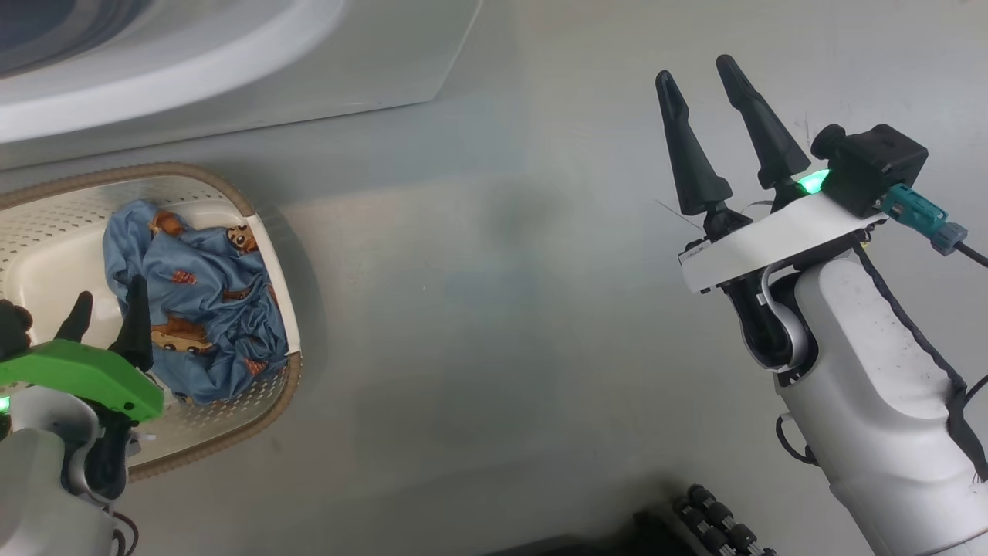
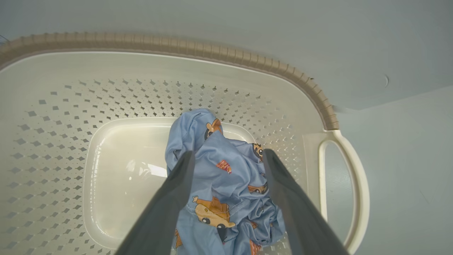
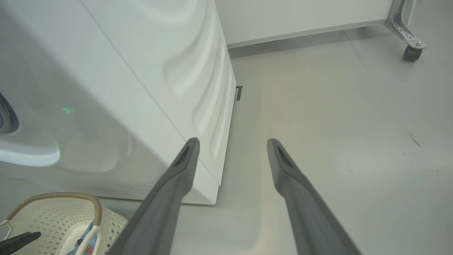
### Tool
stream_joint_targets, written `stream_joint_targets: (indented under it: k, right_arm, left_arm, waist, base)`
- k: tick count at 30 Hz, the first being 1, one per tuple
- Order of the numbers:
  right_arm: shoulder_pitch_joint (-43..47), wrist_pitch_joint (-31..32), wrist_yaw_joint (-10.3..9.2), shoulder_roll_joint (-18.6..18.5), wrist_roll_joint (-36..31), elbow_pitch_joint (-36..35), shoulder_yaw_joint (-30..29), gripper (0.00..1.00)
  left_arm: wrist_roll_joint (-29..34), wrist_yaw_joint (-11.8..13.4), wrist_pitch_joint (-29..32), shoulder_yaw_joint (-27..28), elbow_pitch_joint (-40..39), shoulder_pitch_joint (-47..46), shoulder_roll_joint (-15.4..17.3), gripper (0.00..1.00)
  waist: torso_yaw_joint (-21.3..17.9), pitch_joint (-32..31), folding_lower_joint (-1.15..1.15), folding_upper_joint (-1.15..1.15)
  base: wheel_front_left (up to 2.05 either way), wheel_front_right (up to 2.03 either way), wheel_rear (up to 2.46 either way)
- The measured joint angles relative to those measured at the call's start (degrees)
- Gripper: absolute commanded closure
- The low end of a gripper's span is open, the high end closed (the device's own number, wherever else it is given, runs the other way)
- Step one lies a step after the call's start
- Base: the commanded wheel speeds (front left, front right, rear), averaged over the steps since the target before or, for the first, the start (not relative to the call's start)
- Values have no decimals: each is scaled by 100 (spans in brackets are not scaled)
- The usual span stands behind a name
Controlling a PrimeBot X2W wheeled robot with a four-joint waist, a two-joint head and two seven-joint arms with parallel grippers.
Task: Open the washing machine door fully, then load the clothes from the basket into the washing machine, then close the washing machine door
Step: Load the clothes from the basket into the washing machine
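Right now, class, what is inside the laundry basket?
A crumpled light blue garment with brown cartoon figures lies toward one end of the basket, its glossy cream bottom showing beside it. Whatever lies under the garment is covered.

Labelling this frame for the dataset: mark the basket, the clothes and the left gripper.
basket (image 2: 212, 50): left wrist view, on its brown woven-look rim.
clothes (image 2: 230, 177): left wrist view, on the blue printed fabric.
left gripper (image 1: 111, 292): head view, midway between its two fingertips.
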Motion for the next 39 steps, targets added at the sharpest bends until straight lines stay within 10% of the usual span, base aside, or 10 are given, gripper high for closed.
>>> stream_joint_targets:
  k: [39]
  right_arm:
    - [-296,0,0,304,-141,-77,113,0]
  left_arm:
    - [-335,0,603,-793,1991,-1495,344,0]
  waist:
    - [-715,1038,0,0]
  base:
    - [0,0,0]
